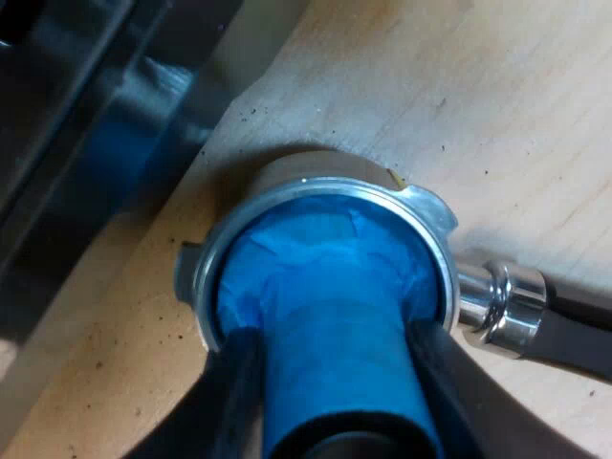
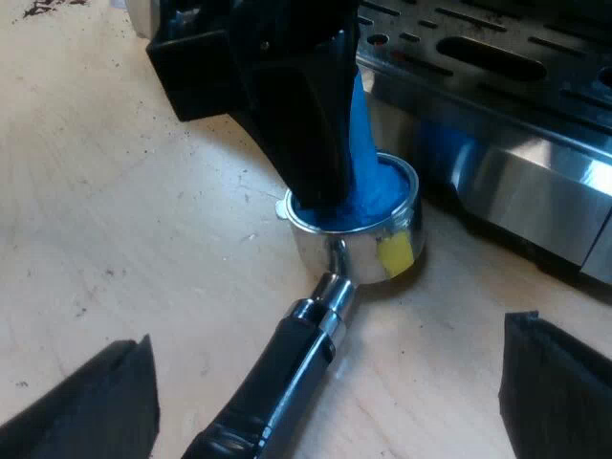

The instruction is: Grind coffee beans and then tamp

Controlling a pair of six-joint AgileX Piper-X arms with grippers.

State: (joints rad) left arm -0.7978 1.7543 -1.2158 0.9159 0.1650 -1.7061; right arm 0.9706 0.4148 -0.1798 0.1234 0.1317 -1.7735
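Presently the blue tamper is clamped by the left gripper inside the holder on the table, its handle unheld near the wide-open right gripper, so tipping under slanted pressure is judged possible.

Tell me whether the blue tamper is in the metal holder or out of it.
In. The blue tamper fills the round rim of the metal holder, and the left end effector grips its stem.
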